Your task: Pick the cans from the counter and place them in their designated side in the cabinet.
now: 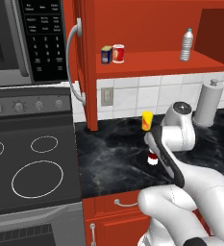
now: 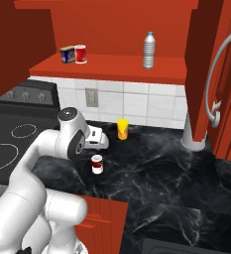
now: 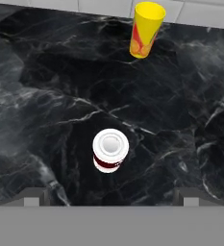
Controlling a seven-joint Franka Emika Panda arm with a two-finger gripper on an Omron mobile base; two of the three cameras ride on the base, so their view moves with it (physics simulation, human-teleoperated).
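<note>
Fingers [image 3: 34, 196] spread wide apart, the gripper [image 3: 111, 199] hangs above the upright dark maroon white-banded can [image 3: 110, 150] on the black marble counter [image 3: 46, 96], apparently lining up to straddle it.

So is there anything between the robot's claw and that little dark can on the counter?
Nothing visible. In the hand view the maroon can stands alone on the black counter, with bare worktop between it and the gripper. The yellow cup stands well beyond it.

Even, bright, rendered light is falling across all three views. Soft highlights are glinting on the black counter [image 3: 46, 115], a faint shadow is pooling beneath the maroon can [image 3: 110, 150], and edges are looking slightly pixelated.
</note>
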